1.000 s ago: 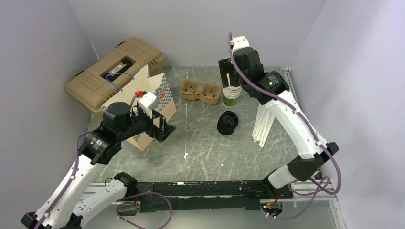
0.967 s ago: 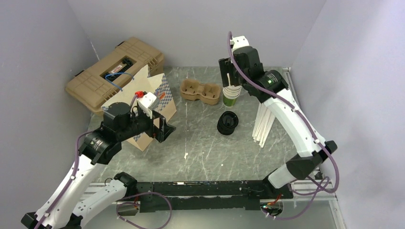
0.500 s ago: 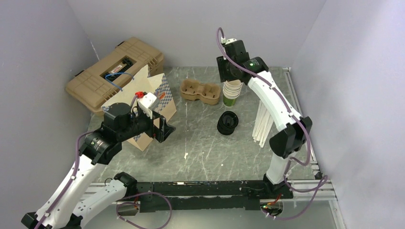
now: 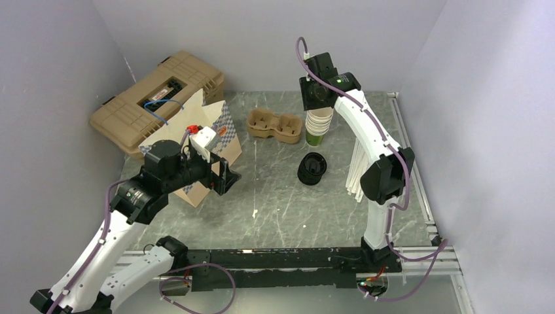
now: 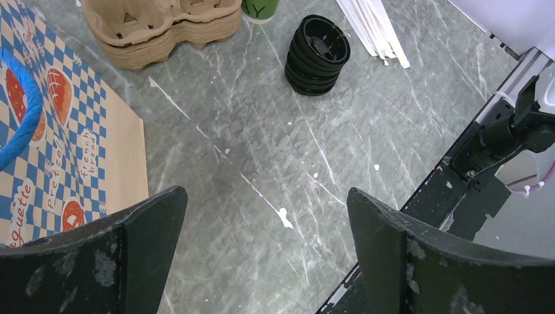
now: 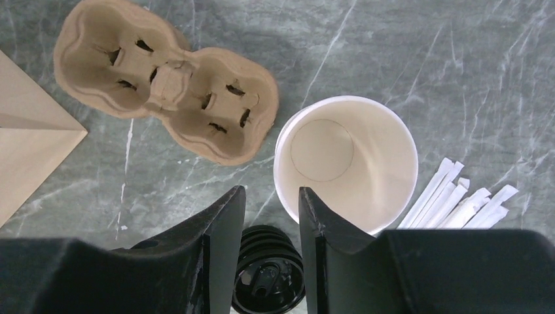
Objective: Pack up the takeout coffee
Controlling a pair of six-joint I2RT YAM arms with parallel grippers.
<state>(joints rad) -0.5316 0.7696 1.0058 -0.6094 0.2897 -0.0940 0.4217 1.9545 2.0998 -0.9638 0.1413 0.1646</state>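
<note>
Takeout coffee is awaiting assembly: the right gripper (image 6: pixel 271 196), jaws narrowly parted and empty, is hovering over the cup stack (image 6: pixel 345 163), needing to pinch its rim.

Top view: the right gripper (image 4: pixel 319 104) fingertips are hidden under its own wrist, which also covers the cup stack (image 4: pixel 319 125) rim. Left arm blocks the lower paper bag (image 4: pixel 226 134), and right arm overlaps the straws (image 4: pixel 355 173). Items in the toolbox (image 4: pixel 160 88) recess are too small to tell.
Left wrist: cup stack, carrier (image 5: pixel 160 29) and straws clipped at top, bag clipped at left. Left gripper (image 5: pixel 265 196) fingers run off the bottom.
Right wrist: lid stack (image 6: pixel 268 275) half behind the fingers, clipped at bottom. Straw ends are behind one finger.
</note>
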